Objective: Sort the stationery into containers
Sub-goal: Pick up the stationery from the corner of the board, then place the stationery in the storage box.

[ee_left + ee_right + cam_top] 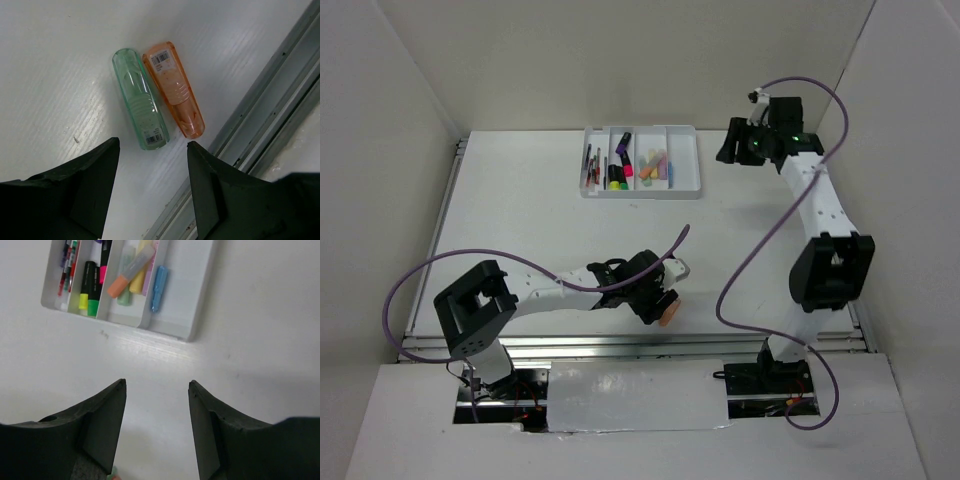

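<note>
Two pastel markers lie side by side on the white table near its front edge: a green marker (pixel 140 97) and an orange marker (pixel 174 89). My left gripper (pixel 153 142) hangs open just short of them, with nothing between its fingers. From above, only the orange marker (pixel 668 316) shows beside the left gripper (pixel 655 300). The white tray (pixel 685 165) stands at the back. It holds thin pens (pixel 67 262), black highlighters (pixel 90 285), pastel markers (pixel 132 270) and a blue marker (pixel 159 287). My right gripper (pixel 156 382) is open and empty above bare table, off the tray's (pixel 200 305) right end.
A grey metal rail (pixel 260 120) runs along the table's front edge, close beside the two markers. White walls close in the table at the back and on both sides. A purple cable (pixel 665 250) loops over the left arm, and another hangs by the right arm.
</note>
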Action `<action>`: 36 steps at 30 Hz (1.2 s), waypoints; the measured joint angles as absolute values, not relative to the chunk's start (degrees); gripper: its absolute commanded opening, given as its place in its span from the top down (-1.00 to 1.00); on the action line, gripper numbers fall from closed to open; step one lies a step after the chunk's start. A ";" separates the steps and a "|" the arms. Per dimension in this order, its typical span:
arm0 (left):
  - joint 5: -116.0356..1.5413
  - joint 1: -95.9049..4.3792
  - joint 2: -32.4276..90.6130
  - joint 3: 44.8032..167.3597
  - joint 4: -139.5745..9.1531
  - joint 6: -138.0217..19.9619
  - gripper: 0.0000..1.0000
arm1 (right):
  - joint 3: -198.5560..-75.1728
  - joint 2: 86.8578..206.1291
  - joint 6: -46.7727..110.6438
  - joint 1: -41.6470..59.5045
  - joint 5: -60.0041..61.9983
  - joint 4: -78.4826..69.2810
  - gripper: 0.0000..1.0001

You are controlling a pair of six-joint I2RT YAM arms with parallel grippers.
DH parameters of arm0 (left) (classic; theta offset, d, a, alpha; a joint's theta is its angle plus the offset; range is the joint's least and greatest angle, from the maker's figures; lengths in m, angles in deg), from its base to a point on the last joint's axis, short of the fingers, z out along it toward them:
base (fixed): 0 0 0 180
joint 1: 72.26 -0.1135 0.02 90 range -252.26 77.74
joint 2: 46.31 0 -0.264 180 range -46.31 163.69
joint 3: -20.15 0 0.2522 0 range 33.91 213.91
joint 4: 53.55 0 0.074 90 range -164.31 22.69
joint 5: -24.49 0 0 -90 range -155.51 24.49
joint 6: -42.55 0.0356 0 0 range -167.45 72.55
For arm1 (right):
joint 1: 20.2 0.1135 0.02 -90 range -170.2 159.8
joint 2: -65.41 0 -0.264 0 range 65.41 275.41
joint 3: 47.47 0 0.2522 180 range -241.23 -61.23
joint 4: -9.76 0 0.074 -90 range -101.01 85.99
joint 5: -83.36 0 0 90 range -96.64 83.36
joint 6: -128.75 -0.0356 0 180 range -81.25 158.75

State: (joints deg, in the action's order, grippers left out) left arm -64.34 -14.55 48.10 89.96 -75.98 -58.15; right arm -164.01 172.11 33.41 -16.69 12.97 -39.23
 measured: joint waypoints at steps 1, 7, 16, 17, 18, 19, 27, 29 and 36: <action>-64.10 -13.96 48.69 89.96 -76.00 -58.11 -0.35 | -161.04 167.82 33.56 -18.22 13.80 -39.71 -0.18; -64.49 -14.64 53.17 90.53 -76.22 -58.11 -0.31 | -146.81 152.85 33.54 -22.20 18.59 -41.98 -0.15; -65.08 -14.70 56.64 94.58 -75.92 -58.11 -0.14 | -138.99 149.53 33.67 -24.41 20.97 -45.11 -0.13; -65.21 -14.70 56.95 94.95 -75.94 -58.17 -0.10 | -138.59 149.22 33.69 -24.69 21.08 -45.22 -0.13; -65.28 -14.77 57.36 95.38 -76.00 -58.13 -0.04 | -138.13 148.90 33.76 -25.17 21.28 -45.33 -0.13; -65.28 -14.90 57.80 95.98 -76.00 -58.19 0.12 | -137.67 148.50 33.89 -25.56 21.43 -45.35 -0.12; -63.86 -22.75 61.67 104.32 -80.37 -57.73 0.70 | -135.69 146.08 35.68 -29.19 22.68 -46.09 -0.11; -63.33 -26.50 63.42 110.18 -81.53 -57.45 0.74 | -134.09 144.68 36.29 -30.57 23.25 -46.11 -0.11; -58.53 -36.73 75.00 140.24 -75.24 -58.59 0.70 | -122.88 138.32 42.65 -32.58 26.76 -46.75 -0.13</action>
State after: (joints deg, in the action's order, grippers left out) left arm -58.53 -36.73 75.00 140.24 -75.24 -58.59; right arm -122.88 138.32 42.65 -32.58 26.76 -46.75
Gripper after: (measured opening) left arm 0.405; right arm 0.558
